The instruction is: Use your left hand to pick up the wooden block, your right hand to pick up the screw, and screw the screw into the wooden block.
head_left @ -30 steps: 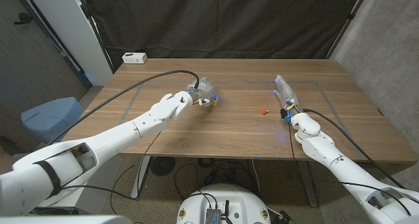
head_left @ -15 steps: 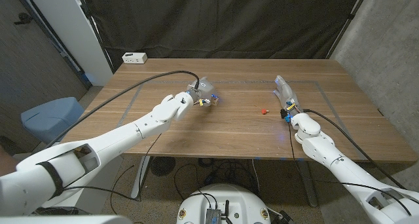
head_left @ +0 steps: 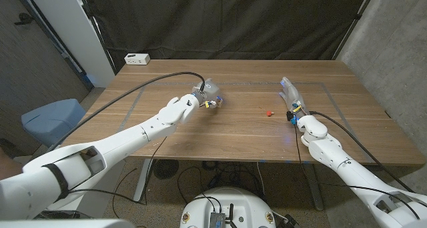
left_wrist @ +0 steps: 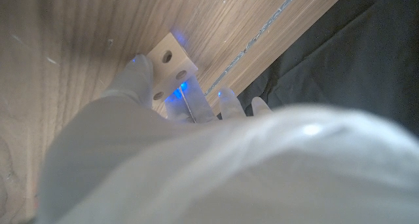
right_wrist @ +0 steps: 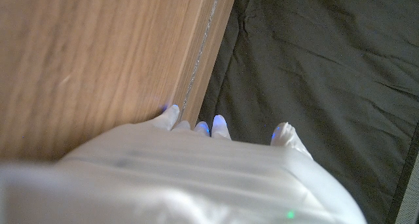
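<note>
Power strip [head_left: 137,59]: white, at the far left corner of the table, well apart from both hands.
Table [head_left: 233,131]: wooden, with a thin taped outline running along its top.
Cable [head_left: 143,87]: black, arcs over the left part of the table to the left wrist.
Left hand [head_left: 205,95]: reached out over the left-middle of the table, fingers curled down around the block. In the left wrist view the fingers [left_wrist: 134,80] press against the block's side. Whether the block is lifted off the table or only clasped on it, cannot tell.
Wooden block [left_wrist: 169,68]: pale, with round holes in its face, at the left hand's fingertips, left of the table's centre. In the head view it is mostly hidden by the hand.
Screw [head_left: 269,112]: small red thing lying on the table right of centre, between the two hands, nearer the right one. Nothing touches it.
Right hand [head_left: 291,95]: over the right part of the table, just right of the screw, held edge-on above the table with fingers stretched out toward the far side. Fingers apart, holding nothing.
</note>
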`<action>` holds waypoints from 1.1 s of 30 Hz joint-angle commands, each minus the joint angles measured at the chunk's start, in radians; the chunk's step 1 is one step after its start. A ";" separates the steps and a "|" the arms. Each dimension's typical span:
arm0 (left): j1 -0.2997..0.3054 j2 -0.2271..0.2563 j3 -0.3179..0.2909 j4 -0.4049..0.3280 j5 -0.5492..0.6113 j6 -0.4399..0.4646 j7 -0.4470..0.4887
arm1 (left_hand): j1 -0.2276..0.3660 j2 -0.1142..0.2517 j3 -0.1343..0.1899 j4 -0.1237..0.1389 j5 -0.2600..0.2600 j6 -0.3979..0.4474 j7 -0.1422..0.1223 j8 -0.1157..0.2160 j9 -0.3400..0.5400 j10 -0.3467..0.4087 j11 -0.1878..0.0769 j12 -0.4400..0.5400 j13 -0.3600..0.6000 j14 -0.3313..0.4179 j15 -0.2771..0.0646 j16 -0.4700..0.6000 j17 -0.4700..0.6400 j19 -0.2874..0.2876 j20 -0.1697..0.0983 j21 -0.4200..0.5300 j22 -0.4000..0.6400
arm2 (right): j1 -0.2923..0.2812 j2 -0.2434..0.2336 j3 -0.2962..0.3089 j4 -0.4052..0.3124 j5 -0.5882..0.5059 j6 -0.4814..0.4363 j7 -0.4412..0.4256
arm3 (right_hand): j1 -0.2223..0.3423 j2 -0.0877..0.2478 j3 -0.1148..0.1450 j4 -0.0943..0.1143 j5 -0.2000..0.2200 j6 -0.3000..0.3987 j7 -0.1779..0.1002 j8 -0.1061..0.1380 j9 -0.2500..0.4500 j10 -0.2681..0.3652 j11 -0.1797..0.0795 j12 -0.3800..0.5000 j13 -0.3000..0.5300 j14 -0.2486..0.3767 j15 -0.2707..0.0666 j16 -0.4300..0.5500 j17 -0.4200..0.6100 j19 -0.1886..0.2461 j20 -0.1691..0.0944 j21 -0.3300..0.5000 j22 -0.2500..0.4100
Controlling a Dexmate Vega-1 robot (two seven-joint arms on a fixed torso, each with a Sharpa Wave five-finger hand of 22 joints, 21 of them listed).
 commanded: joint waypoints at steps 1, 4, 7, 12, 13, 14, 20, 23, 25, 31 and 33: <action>-0.014 -0.021 0.022 0.020 -0.002 0.012 0.012 | -0.006 -0.002 -0.009 -0.004 -0.003 0.041 -0.002 0.021 0.005 0.026 -0.001 0.011 0.011 0.021 -0.066 -0.001 0.006 0.011 0.004 -0.004 0.003 | -0.002 -0.003 0.003 0.004 0.007 -0.001 0.007 | -0.003 0.002 0.008 -0.003 0.005 0.003 -0.001 0.002 0.003 0.000 -0.007 0.002 0.003 -0.006 -0.005 -0.003 0.002 0.001 0.001 0.001 0.004; -0.014 -0.021 0.024 0.020 -0.003 0.014 0.014 | -0.001 0.000 -0.014 -0.006 -0.003 0.059 -0.011 0.029 0.006 0.038 -0.001 0.015 0.018 0.030 -0.069 0.000 0.007 0.017 0.004 -0.004 0.003 | -0.002 -0.003 0.004 0.004 0.009 -0.001 0.006 | -0.003 0.002 0.008 -0.004 0.005 0.003 -0.001 0.002 0.003 0.000 -0.008 0.002 0.003 -0.005 -0.005 -0.003 0.002 0.001 0.001 0.001 0.004; -0.013 -0.021 0.026 0.018 -0.002 0.019 0.016 | 0.000 0.005 -0.017 -0.005 -0.004 0.074 -0.011 0.037 0.007 0.049 -0.001 0.019 0.022 0.037 -0.077 0.001 0.008 0.021 0.004 -0.003 0.003 | -0.003 -0.005 0.005 0.004 0.009 -0.002 0.007 | -0.003 0.002 0.008 -0.004 0.005 0.003 0.000 0.002 0.003 0.000 -0.008 0.002 0.003 -0.005 -0.005 -0.003 0.002 0.002 0.001 0.001 0.004; -0.010 -0.022 0.028 0.016 0.002 0.031 0.020 | 0.005 0.010 -0.024 -0.005 -0.006 0.096 -0.010 0.048 0.008 0.073 -0.001 0.026 0.032 0.052 -0.083 0.004 0.009 0.027 0.003 -0.004 0.003 | -0.003 -0.005 0.005 0.006 0.012 -0.002 0.011 | -0.004 0.003 0.009 -0.004 0.005 0.003 -0.002 0.002 0.003 0.000 -0.009 0.002 0.003 -0.005 -0.005 -0.002 0.003 0.001 0.001 0.001 0.004; -0.009 -0.022 0.028 0.015 0.004 0.033 0.023 | 0.008 0.011 -0.026 -0.006 -0.006 0.100 -0.010 0.050 0.009 0.077 -0.002 0.027 0.034 0.055 -0.084 0.004 0.009 0.030 0.003 -0.004 0.003 | -0.003 -0.005 0.005 0.007 0.012 -0.001 0.012 | -0.004 0.003 0.009 -0.004 0.005 0.003 -0.002 0.002 0.003 0.000 -0.009 0.002 0.003 -0.005 -0.005 -0.002 0.003 0.001 0.001 0.001 0.004; -0.008 -0.022 0.028 0.015 0.003 0.034 0.025 | 0.009 0.013 -0.028 -0.006 -0.006 0.109 -0.010 0.054 0.009 0.086 -0.001 0.030 0.037 0.057 -0.085 0.004 0.010 0.032 0.002 -0.004 0.003 | -0.003 -0.004 0.005 0.008 0.012 0.000 0.012 | -0.004 0.003 0.009 -0.004 0.005 0.003 -0.002 0.002 0.003 0.000 -0.008 0.002 0.003 -0.005 -0.005 -0.002 0.003 0.001 0.001 0.001 0.004; -0.004 -0.021 0.027 0.013 0.000 0.038 0.035 | 0.020 0.017 -0.038 -0.007 -0.006 0.141 -0.010 0.070 0.009 0.120 -0.003 0.037 0.049 0.080 -0.096 0.008 0.011 0.044 -0.002 -0.004 0.003 | -0.001 -0.004 0.004 0.010 0.011 0.000 0.014 | -0.004 0.003 0.010 -0.004 0.005 0.003 -0.001 0.002 0.003 0.000 -0.007 0.002 0.003 -0.005 -0.005 -0.002 0.003 0.001 0.001 0.001 0.004; -0.003 -0.019 0.028 0.012 0.004 0.041 0.040 | 0.025 0.018 -0.041 -0.008 -0.006 0.156 -0.011 0.076 0.008 0.131 -0.003 0.039 0.053 0.086 -0.097 0.008 0.012 0.048 -0.004 -0.004 0.003 | -0.001 -0.005 0.004 0.008 0.012 -0.002 0.015 | -0.004 0.003 0.010 -0.004 0.005 0.003 -0.001 0.002 0.003 -0.001 -0.009 0.001 0.003 -0.005 -0.005 -0.002 0.003 0.002 0.000 0.001 0.004; -0.002 -0.018 0.028 0.011 0.004 0.041 0.043 | 0.027 0.021 -0.044 -0.007 -0.006 0.168 -0.012 0.080 0.007 0.136 -0.003 0.038 0.056 0.092 -0.101 0.009 0.013 0.050 -0.007 -0.004 0.003 | -0.001 -0.006 0.004 0.007 0.012 -0.002 0.015 | -0.004 0.003 0.010 -0.004 0.005 0.002 -0.001 0.002 0.003 0.000 -0.008 0.002 0.003 -0.004 -0.004 -0.002 0.003 0.002 0.000 0.001 0.004; 0.002 -0.014 0.026 0.003 0.007 0.049 0.047 | 0.025 0.024 -0.049 -0.004 -0.007 0.176 -0.010 0.083 0.006 0.148 -0.003 0.039 0.061 0.105 -0.107 0.013 0.014 0.055 -0.014 -0.004 0.003 | -0.001 -0.005 0.003 0.006 0.011 -0.001 0.016 | -0.005 0.003 0.011 -0.005 0.005 0.003 0.000 0.002 0.003 -0.001 -0.009 0.002 0.003 -0.004 -0.004 -0.002 0.003 0.002 0.001 0.001 0.004; 0.003 -0.011 0.024 0.000 0.006 0.049 0.048 | 0.025 0.025 -0.050 -0.003 -0.007 0.180 -0.010 0.085 0.006 0.151 -0.003 0.039 0.062 0.107 -0.108 0.013 0.014 0.056 -0.014 -0.004 0.003 | -0.001 -0.005 0.003 0.005 0.011 -0.001 0.016 | -0.005 0.003 0.011 -0.004 0.005 0.003 -0.001 0.002 0.003 -0.001 -0.009 0.002 0.003 -0.004 -0.004 -0.002 0.003 0.002 0.000 0.001 0.004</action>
